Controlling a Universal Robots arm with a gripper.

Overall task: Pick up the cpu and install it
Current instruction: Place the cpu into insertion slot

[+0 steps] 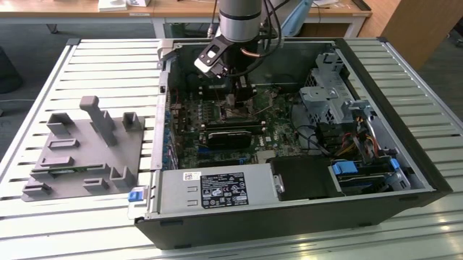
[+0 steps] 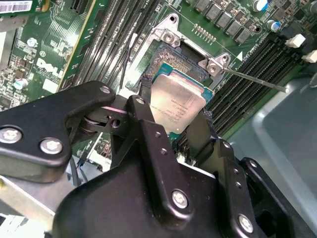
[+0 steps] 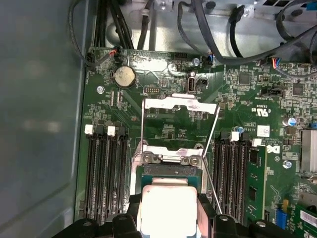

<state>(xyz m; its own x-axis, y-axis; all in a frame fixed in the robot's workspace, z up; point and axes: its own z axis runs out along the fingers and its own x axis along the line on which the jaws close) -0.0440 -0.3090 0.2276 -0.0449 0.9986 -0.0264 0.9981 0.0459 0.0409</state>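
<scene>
Inside the open black computer case point(image 1: 239, 233), which lies on its side on a slatted metal table point(image 1: 108, 59), my black two-fingered gripper point(image 2: 173, 113) is clenched on the cpu point(image 2: 178, 101), a small flat square chip with a shiny silver-grey metal top. One finger presses each of two opposite edges. The cpu sits directly over the open square socket point(image 2: 166, 59) near the middle of the green motherboard point(image 3: 237, 99), slightly tilted in the second wrist view. I cannot tell whether it touches the socket yet.

The socket's silver metal load plate point(image 3: 179, 103) stands flipped up and back, and its thin wire lever point(image 3: 212, 144) is raised beside it. Banks of long black memory slots point(image 3: 106, 168) flank the socket on both sides. A round silver coin cell battery point(image 3: 124, 76) sits near the board's edge, beyond the load plate.

In the exterior view my arm reaches down into the case. A flat grey fixture tray point(image 1: 87, 162) with upright blocks rests on the table toward the exterior view's left edge, right beside the case.
</scene>
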